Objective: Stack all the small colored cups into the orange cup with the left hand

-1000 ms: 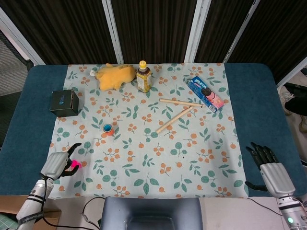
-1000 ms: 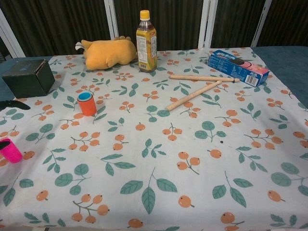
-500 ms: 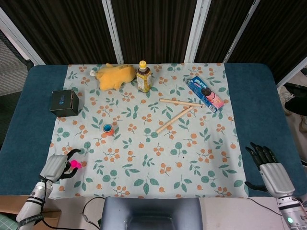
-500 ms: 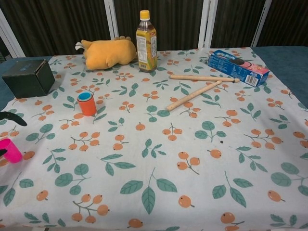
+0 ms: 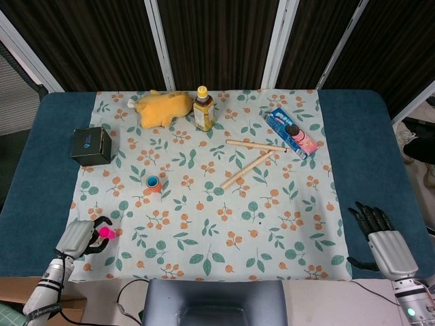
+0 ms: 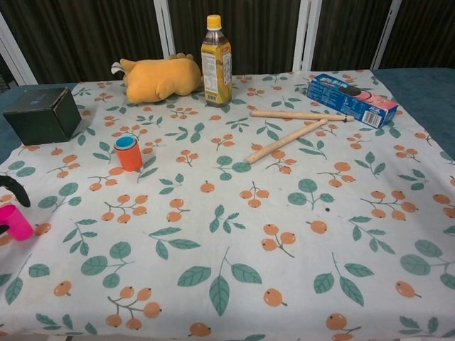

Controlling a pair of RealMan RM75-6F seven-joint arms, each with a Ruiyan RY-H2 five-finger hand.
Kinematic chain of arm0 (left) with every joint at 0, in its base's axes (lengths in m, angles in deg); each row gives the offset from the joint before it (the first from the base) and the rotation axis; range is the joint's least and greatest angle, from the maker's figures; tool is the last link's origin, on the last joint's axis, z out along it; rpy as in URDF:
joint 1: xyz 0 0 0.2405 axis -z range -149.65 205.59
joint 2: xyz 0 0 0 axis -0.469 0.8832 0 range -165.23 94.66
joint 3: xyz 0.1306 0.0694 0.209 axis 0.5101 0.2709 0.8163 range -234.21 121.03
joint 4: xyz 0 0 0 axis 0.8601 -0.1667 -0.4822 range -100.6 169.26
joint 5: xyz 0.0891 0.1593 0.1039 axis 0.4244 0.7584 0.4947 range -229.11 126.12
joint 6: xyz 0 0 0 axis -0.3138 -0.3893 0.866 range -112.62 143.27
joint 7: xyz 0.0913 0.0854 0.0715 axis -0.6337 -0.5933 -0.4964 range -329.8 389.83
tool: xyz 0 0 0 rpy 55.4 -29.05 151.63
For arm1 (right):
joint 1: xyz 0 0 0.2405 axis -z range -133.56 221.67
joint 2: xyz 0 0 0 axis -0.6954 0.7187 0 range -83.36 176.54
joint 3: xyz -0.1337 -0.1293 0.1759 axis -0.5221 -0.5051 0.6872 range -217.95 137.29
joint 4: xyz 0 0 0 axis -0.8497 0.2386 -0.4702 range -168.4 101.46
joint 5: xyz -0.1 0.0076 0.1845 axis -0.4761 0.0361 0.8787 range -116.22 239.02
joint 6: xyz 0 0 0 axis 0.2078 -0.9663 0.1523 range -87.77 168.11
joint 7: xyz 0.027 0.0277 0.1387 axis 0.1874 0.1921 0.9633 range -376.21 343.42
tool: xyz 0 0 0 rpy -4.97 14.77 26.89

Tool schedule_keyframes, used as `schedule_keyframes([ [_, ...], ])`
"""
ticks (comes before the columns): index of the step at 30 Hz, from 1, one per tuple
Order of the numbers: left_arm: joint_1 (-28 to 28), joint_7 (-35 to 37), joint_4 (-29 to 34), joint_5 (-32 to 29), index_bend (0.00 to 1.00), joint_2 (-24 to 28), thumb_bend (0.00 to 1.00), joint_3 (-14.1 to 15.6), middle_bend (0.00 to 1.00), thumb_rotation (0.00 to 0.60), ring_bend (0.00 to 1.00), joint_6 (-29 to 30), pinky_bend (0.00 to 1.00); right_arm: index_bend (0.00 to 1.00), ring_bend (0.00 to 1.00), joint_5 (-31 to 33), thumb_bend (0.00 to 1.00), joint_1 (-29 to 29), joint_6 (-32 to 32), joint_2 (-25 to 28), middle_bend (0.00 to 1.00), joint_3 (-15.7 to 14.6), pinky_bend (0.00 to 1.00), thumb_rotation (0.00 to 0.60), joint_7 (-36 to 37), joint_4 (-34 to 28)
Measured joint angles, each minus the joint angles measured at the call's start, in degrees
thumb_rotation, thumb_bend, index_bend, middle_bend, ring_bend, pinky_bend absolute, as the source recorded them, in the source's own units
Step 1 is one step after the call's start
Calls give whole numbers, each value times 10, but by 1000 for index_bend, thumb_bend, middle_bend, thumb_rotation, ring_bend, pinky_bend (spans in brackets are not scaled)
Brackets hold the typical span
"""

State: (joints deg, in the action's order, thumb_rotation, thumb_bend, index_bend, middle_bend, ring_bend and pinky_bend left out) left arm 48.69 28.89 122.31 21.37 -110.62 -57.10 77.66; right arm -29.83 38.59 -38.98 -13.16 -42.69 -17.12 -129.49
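While my left robot hand (image 5: 80, 236) curls its fingers around the pink cup (image 5: 105, 232) at the near left edge of the table (image 5: 41, 170), I judge I'm at the pickup step; whether the grasp is firm I cannot tell. The orange cup (image 5: 153, 183), with a blue one nested inside, stands well apart further in. Next I'd lift and carry pink over it. My right robot hand (image 5: 380, 241) rests released, holding nothing
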Motion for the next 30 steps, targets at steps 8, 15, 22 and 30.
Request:
schedule_keyframes([
  [8, 0, 4, -15, -4, 475, -10, 365, -7, 1000, 600, 1000, -4, 1000, 0, 0, -1, 140, 1, -2, 0, 0, 0, 0, 600, 1, 0],
  [15, 0, 5, -21, -5, 528, -13, 366, -12, 1000, 600, 1000, -6, 1000, 0, 0, -1, 140, 1, -2, 0, 0, 0, 0, 600, 0, 1],
  [22, 8, 13, -10, -9, 556, -7, 365, -37, 1000, 600, 1000, -2, 1000, 0, 0, 0, 140, 1, -1, -1, 0, 0, 0, 600, -2, 1],
  [30, 58, -13, 26, -39, 563, -18, 365, -114, 1000, 600, 1000, 6, 1000, 0, 0, 3, 140, 1, -1, -1, 0, 0, 0, 600, -9, -1],
])
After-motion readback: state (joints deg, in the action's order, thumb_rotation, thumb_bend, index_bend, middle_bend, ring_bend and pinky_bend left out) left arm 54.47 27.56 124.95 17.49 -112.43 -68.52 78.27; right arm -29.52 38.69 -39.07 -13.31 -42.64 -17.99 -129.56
